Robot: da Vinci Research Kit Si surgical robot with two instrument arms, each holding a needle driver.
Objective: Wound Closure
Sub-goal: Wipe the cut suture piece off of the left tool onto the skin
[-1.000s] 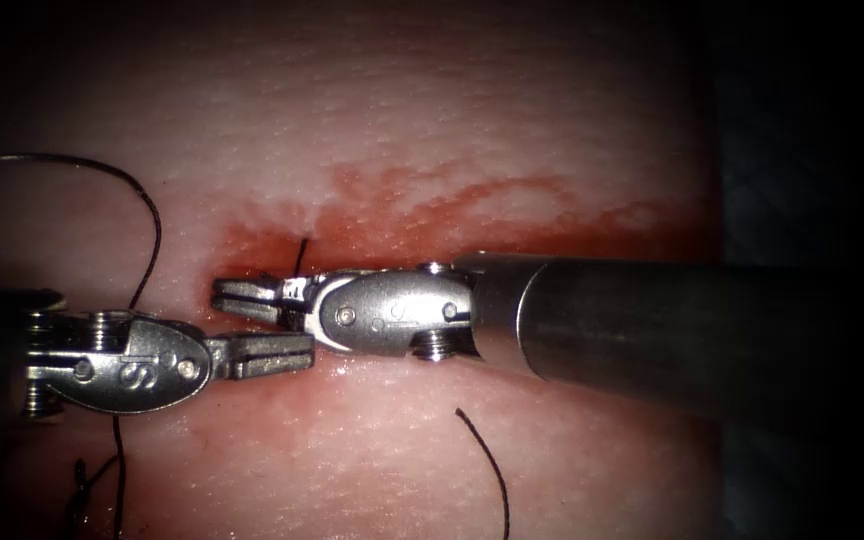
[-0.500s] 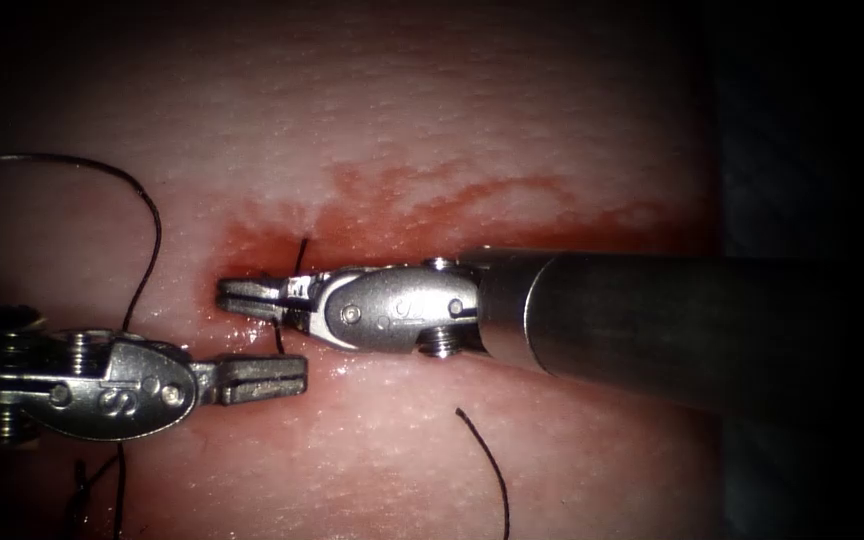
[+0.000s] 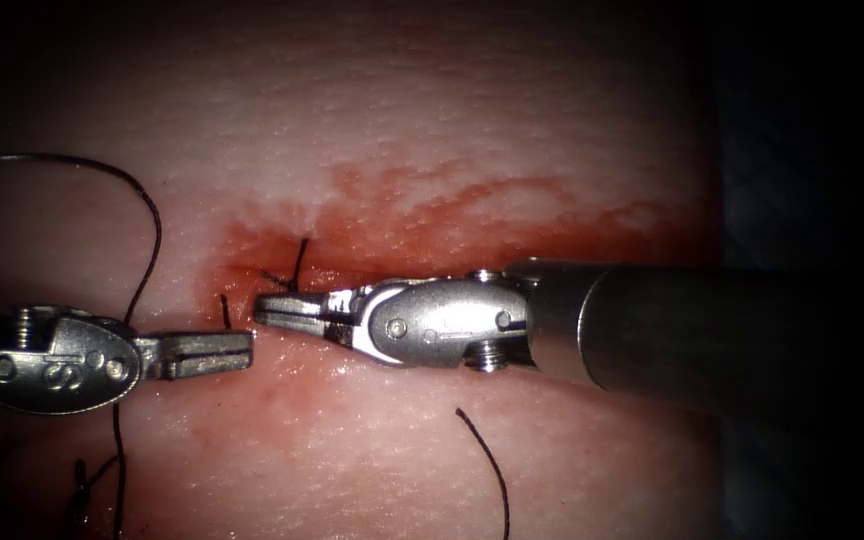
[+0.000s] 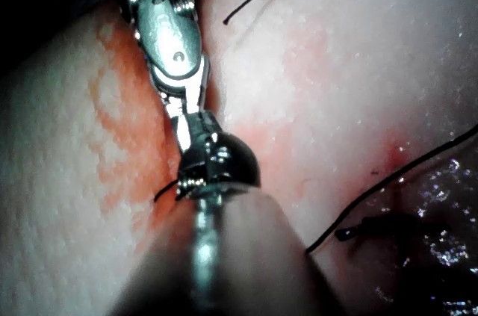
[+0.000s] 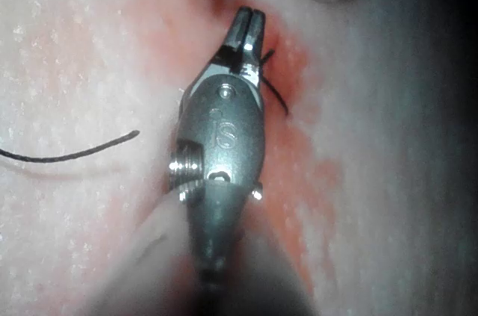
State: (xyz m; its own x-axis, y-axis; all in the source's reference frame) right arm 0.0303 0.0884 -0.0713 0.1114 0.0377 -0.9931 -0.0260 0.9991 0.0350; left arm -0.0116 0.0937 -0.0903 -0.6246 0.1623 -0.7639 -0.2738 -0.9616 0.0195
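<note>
Endoscope view, L to R. Long thread (image 3: 155, 225) arcs from the L edge down past the L tool (image 3: 214, 354), continuing below it toward a dark tangle at the bottom edge. L tool lies horizontal, jaws pressed together on a short piece of thread; its end sticks up from the jaws (image 3: 472, 110). A narrow gap of bare tissue separates the two tips. R tool (image 3: 292, 311) enters from the R, jaws clenched, tip pointing L along the cut (image 3: 282, 272); a short thread end (image 3: 299, 258) stands up just above its jaws; whether it is pinched cannot be told. Red fluid (image 3: 452, 205) stains the band above the R tool. Loose cut end (image 3: 487, 460) curves below the R shaft, apart from both tools. Needle: not identifiable. Upper tissue is open; far R is dark past the tissue edge.
</note>
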